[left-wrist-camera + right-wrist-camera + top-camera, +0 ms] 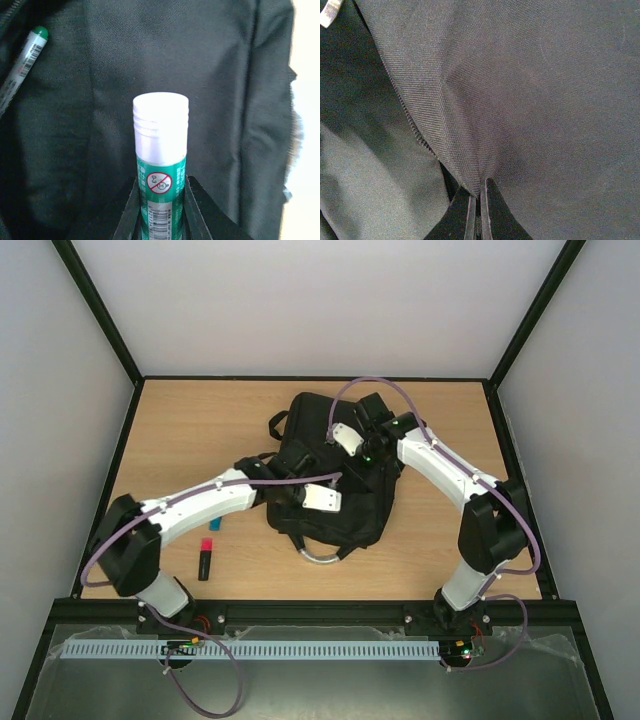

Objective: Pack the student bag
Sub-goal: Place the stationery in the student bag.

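From above, the large black fabric student bag (pixel 335 520) slumps at the middle of the wooden worktop (pixel 200 430): soft, limp (best taken by a seam). Left wrist: the left hand (pixel 160 200) clamps a green-and-white glue stick (pixel 160 145) against its lining. Right wrist: the right hand (pixel 479 200), closed, pinches its fabric edge.

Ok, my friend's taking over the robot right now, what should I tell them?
Left gripper: shut on a green-labelled, white-capped glue stick, poked into the large black fabric backpack.
Right gripper: shut on the backpack's cloth, apparently holding it open.
Done: green-capped pen seems inside.
Left: release the glue stick; a black-and-pink marker and small blue item lie on the wooden table.
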### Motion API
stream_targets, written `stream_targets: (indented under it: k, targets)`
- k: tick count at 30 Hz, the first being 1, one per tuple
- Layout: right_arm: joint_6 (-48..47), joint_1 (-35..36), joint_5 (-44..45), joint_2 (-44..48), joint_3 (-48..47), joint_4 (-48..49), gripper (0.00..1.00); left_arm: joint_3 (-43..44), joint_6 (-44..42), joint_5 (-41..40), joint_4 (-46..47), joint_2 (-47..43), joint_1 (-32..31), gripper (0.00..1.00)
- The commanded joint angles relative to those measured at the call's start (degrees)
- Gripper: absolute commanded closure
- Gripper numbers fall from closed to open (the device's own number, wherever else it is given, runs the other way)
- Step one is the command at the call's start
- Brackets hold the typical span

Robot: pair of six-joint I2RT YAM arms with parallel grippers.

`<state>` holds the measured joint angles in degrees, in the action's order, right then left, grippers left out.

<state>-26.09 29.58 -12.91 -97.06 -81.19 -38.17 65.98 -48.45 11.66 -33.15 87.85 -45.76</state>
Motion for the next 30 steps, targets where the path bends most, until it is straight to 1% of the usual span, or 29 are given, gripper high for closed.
stream_targets:
  k: [1, 3, 7, 11, 14, 18, 22, 26, 30]
  targets:
    - [1.2, 0.1, -4.3, 3.0, -2.4, -4.0, 0.99, 4.2, -2.7, -5.6, 4.3, 5.8, -2.1, 0.98]
    - [1.4, 0.1, -5.1, 2.7, -3.0, -4.3, 0.99, 5.4, -3.6, -7.8, 5.1, 8.2, -2.8, 0.98]
    - [1.8, 0.1, -6.1, 2.3, -4.3, -4.4, 0.99, 5.3, -5.7, -12.6, 9.1, 10.9, -4.3, 0.98]
    - [1.7, 0.1, -6.0, 2.4, -4.3, -4.3, 0.99, 2.6, -7.5, -18.9, 18.3, 12.1, -4.8, 0.98]
    - [1.7, 0.1, -6.7, 2.6, -4.0, -4.5, 0.99, 3.0, -8.6, -22.5, 24.1, 13.8, -4.6, 0.98]
    - [1.7, 0.1, -7.5, 2.8, -3.9, -4.7, 0.99, 5.6, -9.8, -26.0, 26.1, 17.9, -4.7, 0.98]
    - [1.9, 0.1, -7.2, 3.1, -4.1, -4.7, 0.99, 5.3, -12.8, -29.4, 31.5, 20.2, -4.1, 0.98]
    - [1.9, 0.1, -7.5, 3.3, -3.7, -4.7, 0.99, 7.2, -11.9, -30.5, 33.1, 21.6, -3.3, 0.98]
    - [2.0, 0.1, -7.6, 3.3, -3.5, -4.6, 0.99, 6.9, -11.7, -32.4, 35.8, 22.0, -3.3, 0.93]
